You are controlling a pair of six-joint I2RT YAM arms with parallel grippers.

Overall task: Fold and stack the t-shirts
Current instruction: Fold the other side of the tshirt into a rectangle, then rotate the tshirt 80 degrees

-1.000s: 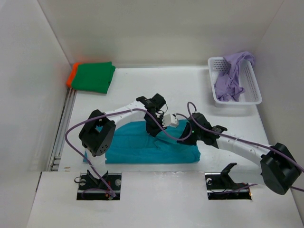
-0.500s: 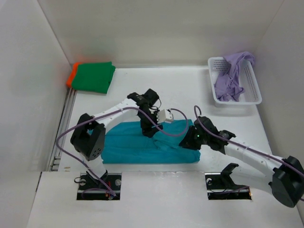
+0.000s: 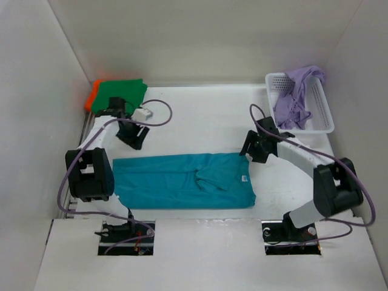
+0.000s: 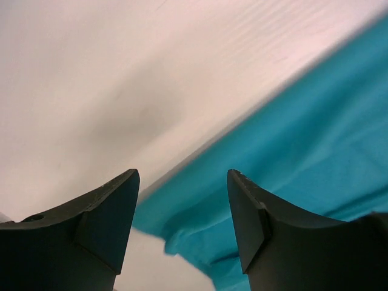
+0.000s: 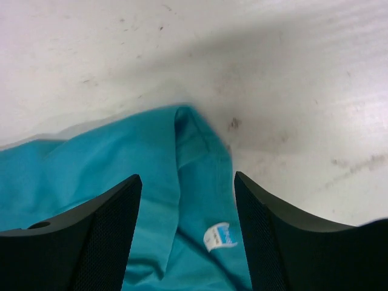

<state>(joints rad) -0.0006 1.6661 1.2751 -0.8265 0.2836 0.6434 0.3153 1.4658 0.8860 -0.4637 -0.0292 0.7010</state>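
Observation:
The teal blue t-shirt (image 3: 182,180) lies flat as a long folded band across the middle of the table, a white label (image 3: 242,179) near its right end. My left gripper (image 3: 134,142) hovers open just beyond its far left corner; in the left wrist view the teal cloth (image 4: 297,139) shows below the empty gripper (image 4: 182,206). My right gripper (image 3: 249,151) stands open over the far right corner, with cloth (image 5: 121,176) and label (image 5: 220,235) under the empty gripper (image 5: 187,212). A folded green shirt (image 3: 124,96) rests on the orange one (image 3: 91,97) at the back left. The lavender shirt (image 3: 295,97) lies crumpled in the basket.
The white mesh basket (image 3: 321,109) stands at the back right by the wall. White walls enclose the table on the left, back and right. A metal rail (image 3: 82,157) runs along the left edge. Bare tabletop (image 3: 206,118) lies between the stack and the basket.
Both grippers opened and let go of the teal shirt. The left arm swung out to the back left and the right arm to the right; the shirt now lies spread flat.

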